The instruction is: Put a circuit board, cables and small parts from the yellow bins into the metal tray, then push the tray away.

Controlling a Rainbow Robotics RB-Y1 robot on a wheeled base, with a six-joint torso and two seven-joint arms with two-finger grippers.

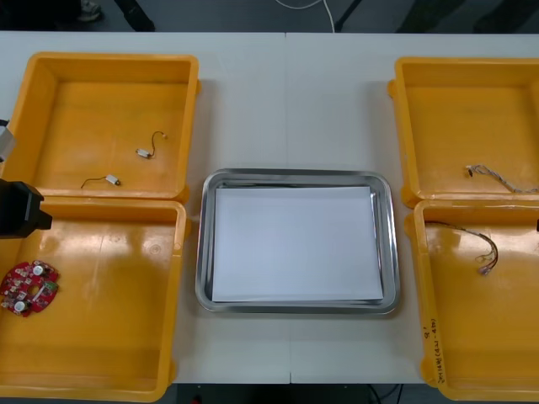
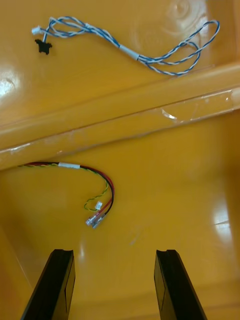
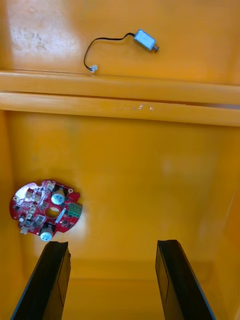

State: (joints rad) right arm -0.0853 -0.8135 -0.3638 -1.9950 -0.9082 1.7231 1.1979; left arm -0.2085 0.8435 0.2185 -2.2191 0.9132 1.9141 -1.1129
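A round red circuit board (image 1: 29,286) (image 3: 46,210) lies in the near left yellow bin (image 1: 101,337). My left gripper (image 3: 112,245) hovers open above that bin's floor, the board just beyond its one finger. Part of the left arm (image 1: 17,210) shows at the table's left edge. Over the near right bin (image 1: 480,337), my right gripper (image 2: 114,252) is open with nothing between its fingers. A red and yellow cable (image 1: 487,248) (image 2: 102,200) lies a little ahead of it. The metal tray (image 1: 202,244), white inside, sits between the bins.
The far left bin (image 1: 101,101) holds two small metal parts (image 1: 145,152) (image 3: 145,40) with thin black wires. A twisted blue and white cable (image 1: 497,175) (image 2: 135,52) lies in the far right bin (image 1: 463,109). Bin walls separate near and far compartments.
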